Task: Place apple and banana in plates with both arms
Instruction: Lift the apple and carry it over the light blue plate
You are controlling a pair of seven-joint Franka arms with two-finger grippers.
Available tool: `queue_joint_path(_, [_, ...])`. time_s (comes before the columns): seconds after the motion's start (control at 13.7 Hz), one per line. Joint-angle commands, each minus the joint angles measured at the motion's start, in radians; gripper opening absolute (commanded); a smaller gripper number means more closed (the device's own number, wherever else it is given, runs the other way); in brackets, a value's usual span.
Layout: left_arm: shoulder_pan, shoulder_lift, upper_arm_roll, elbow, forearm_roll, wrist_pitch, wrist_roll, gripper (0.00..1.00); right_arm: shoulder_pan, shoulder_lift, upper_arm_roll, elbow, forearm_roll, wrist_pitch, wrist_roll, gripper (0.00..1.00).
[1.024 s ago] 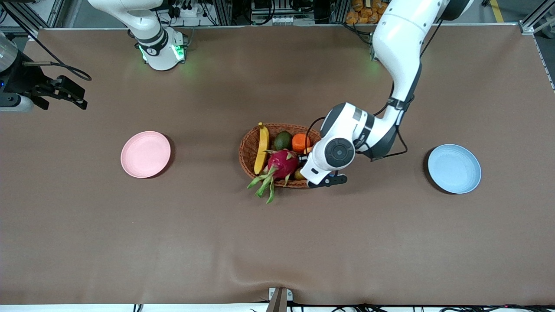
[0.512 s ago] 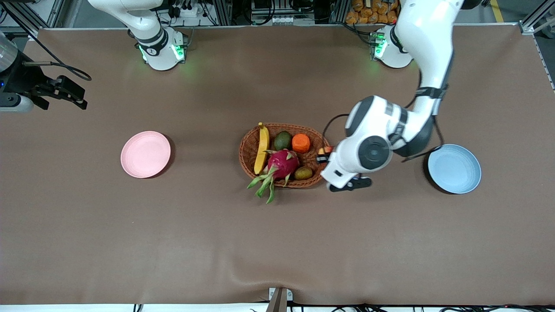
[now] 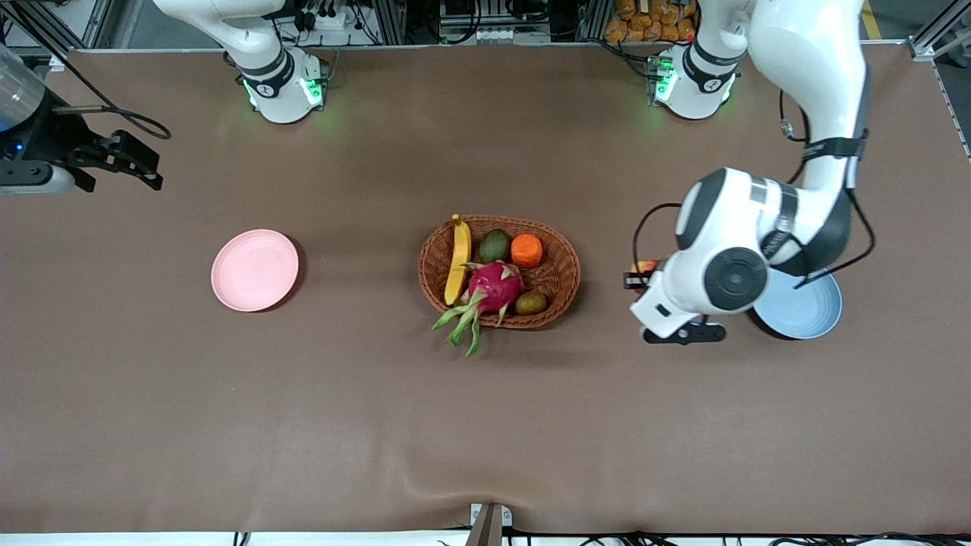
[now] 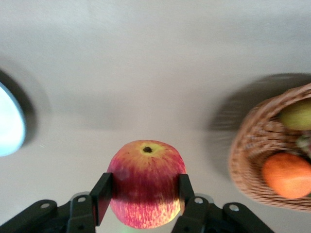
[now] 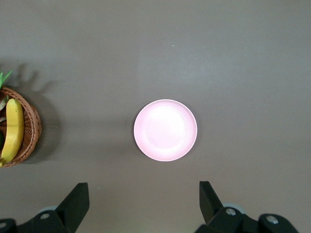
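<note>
**Apple in transit to the blue plate; banana untouched**

The left gripper (image 4: 145,194) is clamped on the apple (image 4: 146,182), one finger on each flank, stem end facing out. It hangs over bare table between the wicker basket (image 3: 557,254) and the blue plate (image 3: 815,315), still well short of the plate's rim.

Risks, as I judge them:
- The grip sits on a round, smooth body, so a fast swing could let the apple rotate or slip out short of the plate.
- A release from height or off-centre could send it rolling over the shallow rim.

The right gripper (image 5: 141,201) waits with jaws spread wide, up over the right arm's end of the table, looking down on the pink plate (image 3: 255,270). The banana (image 3: 457,259) lies in the basket against the dragon fruit (image 3: 493,288); picking it could drag that neighbour or tip the basket.
</note>
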Motion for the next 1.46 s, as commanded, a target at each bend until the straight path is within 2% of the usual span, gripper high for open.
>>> queue_joint_path(0.0, [0.115, -0.048, -0.011, -0.059, 0.034, -0.008, 0.187, 0.13, 0.005, -0.001, -0.001, 0.009, 0.004, -0.013, 0.005, 1.0])
queue_joint_path(0.15, [0.185, -0.056, -0.009, -0.083, 0.042, -0.002, 0.309, 0.13, 0.003, -0.001, -0.001, 0.009, 0.004, -0.025, 0.005, 1.0])
queue_joint_path(0.44, [0.342, -0.08, -0.011, -0.206, 0.087, 0.1, 0.531, 0.12, 0.005, -0.001, -0.001, 0.009, 0.006, -0.024, 0.007, 1.0])
queue_joint_path(0.59, [0.408, -0.082, -0.012, -0.238, 0.122, 0.128, 0.616, 0.12, 0.005, -0.001, -0.001, 0.009, 0.006, -0.022, 0.007, 1.0])
queue_joint_path(0.73, [0.452, -0.08, -0.012, -0.292, 0.139, 0.206, 0.666, 0.12, 0.005, -0.001, -0.001, 0.009, 0.009, -0.021, 0.007, 1.0])
queue_joint_path(0.88, [0.511, -0.067, -0.014, -0.353, 0.166, 0.338, 0.72, 0.12, 0.005, 0.001, -0.001, 0.009, 0.035, -0.025, 0.005, 1.0])
queue_joint_path(1.02, [0.522, -0.048, -0.015, -0.395, 0.165, 0.404, 0.743, 0.12, 0.009, 0.049, -0.001, 0.013, 0.037, -0.028, -0.004, 1.0])
queue_joint_path(1.24, [0.525, -0.048, -0.015, -0.43, 0.156, 0.417, 0.743, 0.13, 0.116, 0.105, 0.0, 0.012, 0.056, -0.025, 0.0, 1.0])
queue_joint_path(1.39, [0.54, -0.028, -0.017, -0.435, 0.153, 0.43, 0.743, 0.19, 0.222, 0.168, -0.001, 0.013, 0.067, 0.014, 0.023, 1.0])
